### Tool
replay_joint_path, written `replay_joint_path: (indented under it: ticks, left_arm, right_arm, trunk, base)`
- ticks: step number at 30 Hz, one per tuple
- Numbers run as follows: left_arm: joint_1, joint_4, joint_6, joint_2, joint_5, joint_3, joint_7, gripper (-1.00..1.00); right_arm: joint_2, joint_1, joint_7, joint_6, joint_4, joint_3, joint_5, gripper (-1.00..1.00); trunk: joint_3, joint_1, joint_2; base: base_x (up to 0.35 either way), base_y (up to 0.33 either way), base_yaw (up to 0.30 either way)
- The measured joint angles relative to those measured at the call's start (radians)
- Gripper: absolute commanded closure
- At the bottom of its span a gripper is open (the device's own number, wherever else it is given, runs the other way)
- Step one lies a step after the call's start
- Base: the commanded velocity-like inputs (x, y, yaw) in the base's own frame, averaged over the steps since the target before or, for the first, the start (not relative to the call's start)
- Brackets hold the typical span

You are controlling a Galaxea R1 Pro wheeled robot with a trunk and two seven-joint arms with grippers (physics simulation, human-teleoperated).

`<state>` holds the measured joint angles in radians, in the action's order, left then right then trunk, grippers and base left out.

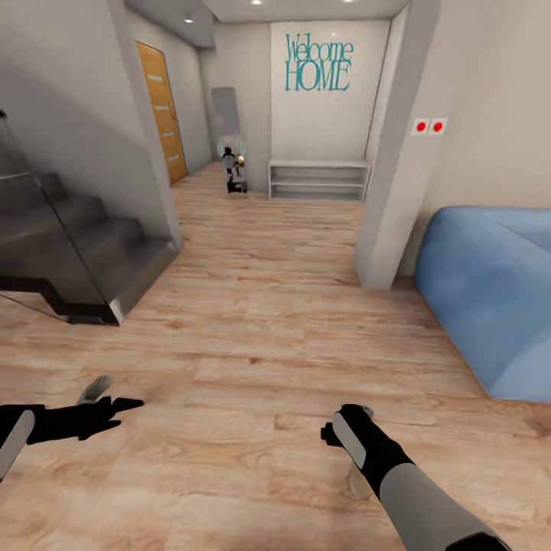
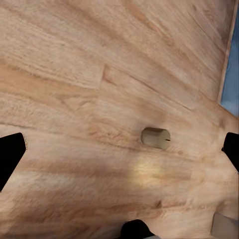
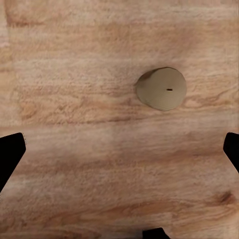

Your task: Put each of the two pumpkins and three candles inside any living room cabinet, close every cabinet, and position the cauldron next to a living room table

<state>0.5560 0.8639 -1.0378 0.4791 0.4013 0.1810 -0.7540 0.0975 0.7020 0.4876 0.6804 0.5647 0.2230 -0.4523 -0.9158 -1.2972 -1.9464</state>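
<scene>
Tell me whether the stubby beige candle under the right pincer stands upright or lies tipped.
Upright: the stubby beige candle stands on the wooden floor, its flat wick-marked top facing the camera.

The floor (image 1: 260,321) is pale wood planking running from the near room down a far hallway. One candle (image 3: 162,88) stands upright on it, wick up, near the right arm; in the head view it (image 1: 357,484) peeks out beside that forearm. A blue sofa (image 1: 490,291) sits on the floor at right, dark stairs (image 1: 84,260) at left, a low white shelf unit (image 1: 318,180) far off
</scene>
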Motion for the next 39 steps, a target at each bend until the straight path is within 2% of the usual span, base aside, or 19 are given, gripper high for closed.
replay_joint_path:
  ticks: [6,10,12,30,39]
  left_arm:
    - [0.0,0.0,-0.002,0.004,0.004,0.001,-0.02,-1.0]
    - [0.0,-0.002,-0.002,0.02,0.002,0.0,-0.109,-1.0]
    - [0.0,-0.003,-0.002,0.021,0.0,0.0,-0.122,-1.0]
    - [-0.001,-0.003,-0.002,0.022,0.003,0.005,-0.14,-1.0]
    - [-0.001,-0.003,-0.003,0.022,0.006,0.005,-0.141,-1.0]
  right_arm:
    - [-0.007,0.001,-0.001,-0.002,-0.001,-0.004,-0.001,-1.0]
    - [-0.043,0.001,0.0,-0.002,-0.003,-0.009,-0.007,-1.0]
    - [-0.05,0.001,0.0,-0.003,-0.003,-0.01,-0.011,-1.0]
    - [-0.055,0.001,0.0,-0.003,-0.003,-0.011,-0.013,-1.0]
    - [-0.054,0.0,0.0,-0.004,-0.003,-0.011,-0.013,-1.0]
  trunk:
    - [-0.019,-0.023,-0.042]
    - [-0.031,-0.038,-0.07]
    - [-0.038,-0.046,-0.084]
    - [-0.038,-0.046,-0.084]
    - [-0.066,-0.081,-0.147]
  base:
    - [0.0,0.0,0.225]
    - [0.0,0.0,0.033]
    - [0.0,0.0,0.007]
    - [0.0,0.0,0.0]
    - [0.0,0.0,0.0]
